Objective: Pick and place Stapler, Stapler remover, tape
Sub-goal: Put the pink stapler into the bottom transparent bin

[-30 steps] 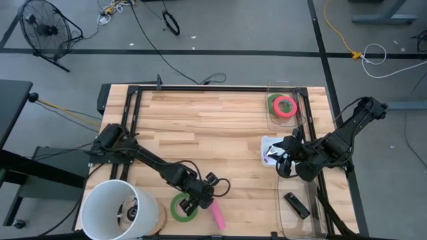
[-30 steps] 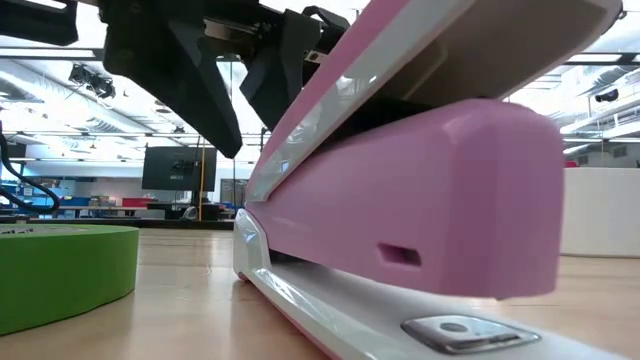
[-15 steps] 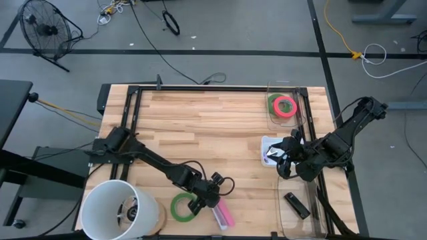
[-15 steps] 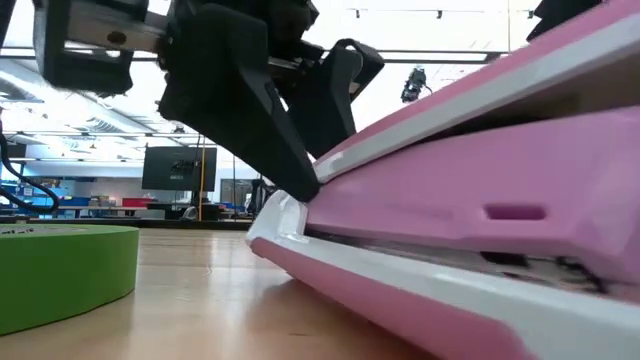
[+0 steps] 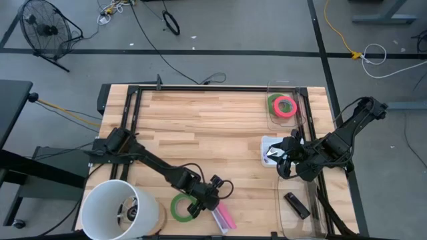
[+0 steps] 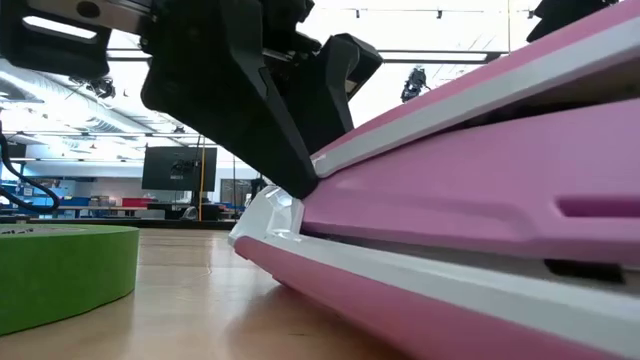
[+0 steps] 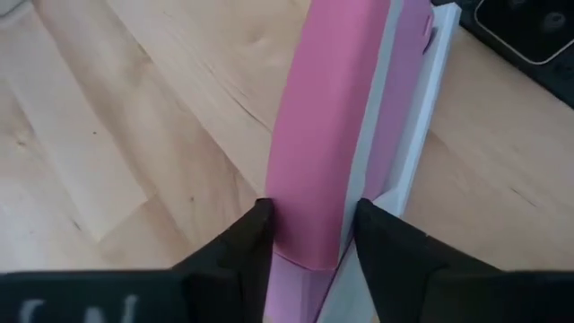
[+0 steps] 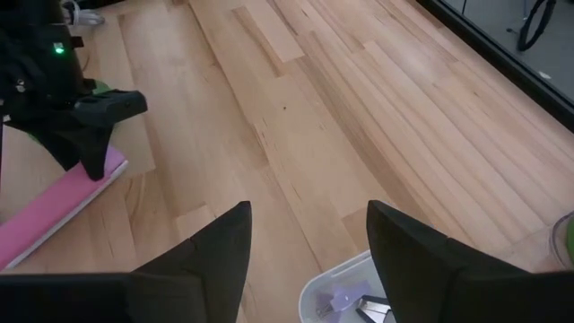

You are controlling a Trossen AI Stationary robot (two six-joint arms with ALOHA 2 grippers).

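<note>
I have the left gripper [image 5: 215, 198] at the table's six o'clock edge, fingers pinching the pink stapler [image 5: 222, 215] beside a green tape [image 5: 181, 208]. My right gripper [image 5: 283, 158] waits at three o'clock, fingers spread.

Left claw [image 5: 215, 200] closed onto pink stapler [image 5: 222, 215] beside green tape [image 5: 180, 207].

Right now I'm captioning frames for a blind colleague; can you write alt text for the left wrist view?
The left gripper has its two dark fingers closed on either side of one end of a pink and white stapler, which lies on the wooden table. A dark object shows at one corner, too cut off to identify.
</note>
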